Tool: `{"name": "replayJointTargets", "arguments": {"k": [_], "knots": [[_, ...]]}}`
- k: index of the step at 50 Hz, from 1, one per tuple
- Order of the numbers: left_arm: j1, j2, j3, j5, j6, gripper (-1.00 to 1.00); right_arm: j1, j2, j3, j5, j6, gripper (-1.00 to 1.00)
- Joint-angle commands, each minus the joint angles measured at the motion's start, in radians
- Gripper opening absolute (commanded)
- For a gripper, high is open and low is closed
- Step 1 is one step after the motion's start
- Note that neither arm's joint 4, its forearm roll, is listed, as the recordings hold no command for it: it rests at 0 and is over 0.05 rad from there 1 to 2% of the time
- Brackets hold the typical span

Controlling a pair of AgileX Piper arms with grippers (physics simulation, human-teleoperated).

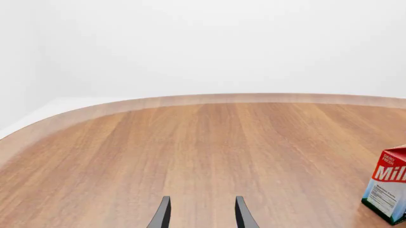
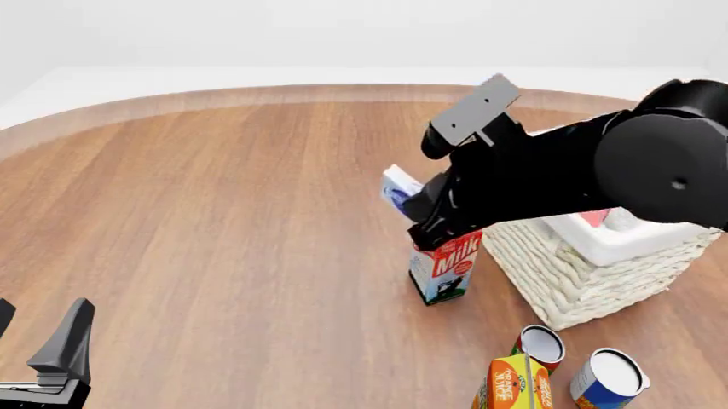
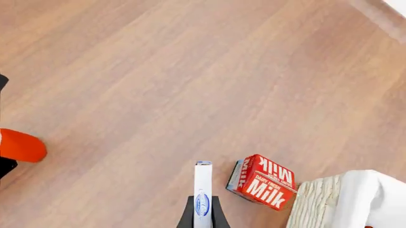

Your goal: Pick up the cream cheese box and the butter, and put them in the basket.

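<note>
Left hand (image 2: 40, 341) low at near edge, fingers spread; right hand (image 3: 202, 209) raised above milk carton (image 2: 446, 271), pinching cream cheese box (image 2: 400, 187)

Glossy black right arm (image 2: 592, 175), grey bracket (image 2: 472, 111).

A red-and-white milk carton (image 3: 261, 182) at lower centre-right reads "Milk" in white letters, twice in the right wrist view; "DAIRY FRESH" sits above it.
</note>
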Motion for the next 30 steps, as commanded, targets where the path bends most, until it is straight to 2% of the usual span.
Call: {"name": "replayJointTargets", "arguments": {"k": [1, 11, 19, 21, 22, 30], "knots": [[0.000, 0.000, 0.000, 0.000, 0.000, 1.00, -0.095, -0.073, -0.032, 0.046, -0.066, -1.00], [0.000, 0.000, 0.000, 0.000, 0.000, 1.00, -0.200, -0.131, -0.038, 0.065, -0.111, -1.00], [0.000, 0.000, 0.000, 0.000, 0.000, 1.00, -0.279, -0.157, -0.058, 0.076, -0.087, -1.00], [0.000, 0.000, 0.000, 0.000, 0.000, 1.00, -0.301, -0.164, -0.085, 0.103, -0.082, -1.00], [0.000, 0.000, 0.000, 0.000, 0.000, 1.00, -0.337, -0.177, -0.072, 0.094, -0.079, -1.00], [0.000, 0.000, 0.000, 0.000, 0.000, 1.00, -0.401, -0.203, -0.035, 0.066, -0.045, -1.00]]}}
